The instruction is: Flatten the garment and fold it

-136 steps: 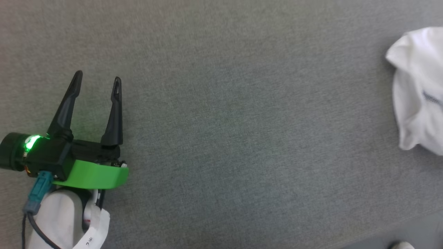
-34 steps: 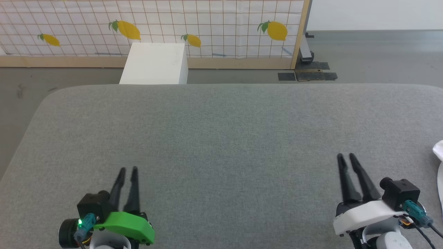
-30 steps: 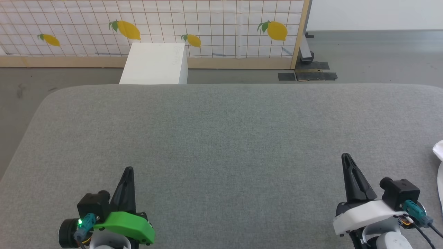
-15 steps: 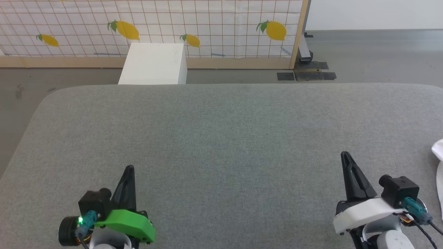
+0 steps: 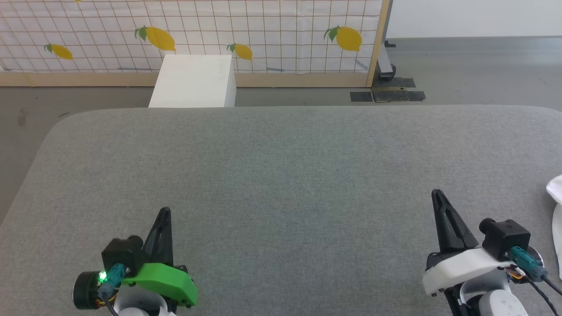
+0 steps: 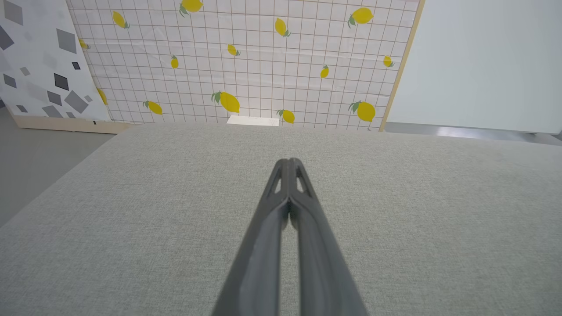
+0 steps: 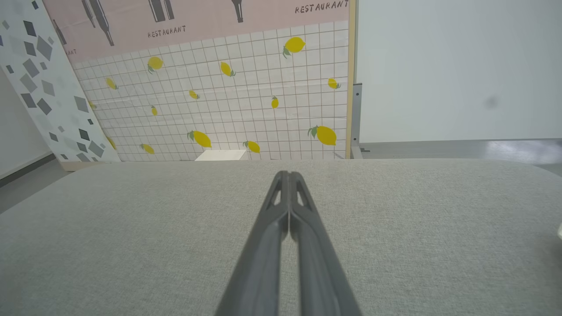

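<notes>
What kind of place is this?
Likely an indoor robot test room, not a home: a lemon-print backdrop panel standing on bare grey floor, a big grey fabric-covered work surface, a plain white box.

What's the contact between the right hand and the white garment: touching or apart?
Apart. In the head view, bare grey cushion separates the shut right hand from the garment lying at the picture's right edge.
</notes>
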You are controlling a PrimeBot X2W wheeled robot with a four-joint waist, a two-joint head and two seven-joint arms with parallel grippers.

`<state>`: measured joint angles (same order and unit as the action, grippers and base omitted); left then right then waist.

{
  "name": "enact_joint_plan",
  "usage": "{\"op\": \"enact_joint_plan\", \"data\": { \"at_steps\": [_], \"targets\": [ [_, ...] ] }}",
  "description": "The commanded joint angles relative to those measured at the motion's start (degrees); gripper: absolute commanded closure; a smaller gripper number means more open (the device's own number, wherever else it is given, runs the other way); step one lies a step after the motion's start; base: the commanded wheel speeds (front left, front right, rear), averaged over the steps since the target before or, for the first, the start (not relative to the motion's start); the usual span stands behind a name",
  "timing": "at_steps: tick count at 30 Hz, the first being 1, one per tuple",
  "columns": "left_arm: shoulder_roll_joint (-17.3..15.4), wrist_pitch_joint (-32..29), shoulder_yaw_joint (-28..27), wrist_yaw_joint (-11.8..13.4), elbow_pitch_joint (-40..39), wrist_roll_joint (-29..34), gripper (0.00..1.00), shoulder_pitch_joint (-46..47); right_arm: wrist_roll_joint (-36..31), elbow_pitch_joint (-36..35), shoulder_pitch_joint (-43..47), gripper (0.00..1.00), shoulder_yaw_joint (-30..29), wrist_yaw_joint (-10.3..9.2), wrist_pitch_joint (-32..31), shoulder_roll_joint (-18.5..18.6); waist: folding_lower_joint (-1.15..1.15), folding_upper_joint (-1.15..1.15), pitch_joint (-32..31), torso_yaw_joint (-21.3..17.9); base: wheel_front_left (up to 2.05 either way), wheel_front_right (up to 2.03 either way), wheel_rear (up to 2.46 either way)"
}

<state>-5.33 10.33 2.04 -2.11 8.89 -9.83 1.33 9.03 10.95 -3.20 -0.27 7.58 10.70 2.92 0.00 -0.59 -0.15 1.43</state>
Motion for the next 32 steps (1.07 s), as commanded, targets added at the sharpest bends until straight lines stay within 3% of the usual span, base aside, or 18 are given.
{"op": "enact_joint_plan", "data": {
  "at_steps": [1,32],
  "targets": [
    [0.33,-0.27,-0.23,0.3,-0.37,0.57,1.0,-0.34,-0.65,-0.59,0.84,1.0,0.06,-0.02,-0.31,-0.01,0.0,0.15,0.0,-0.02,0.0,0.0,0.0],
    [1.04,-3.62,-0.83,0.91,-3.21,3.65,1.0,-0.67,-3.44,-4.04,1.63,1.0,0.13,-0.04,-3.77,-0.02,0.0,0.29,0.05,-0.49,0.0,0.0,0.0]
  ]
}}
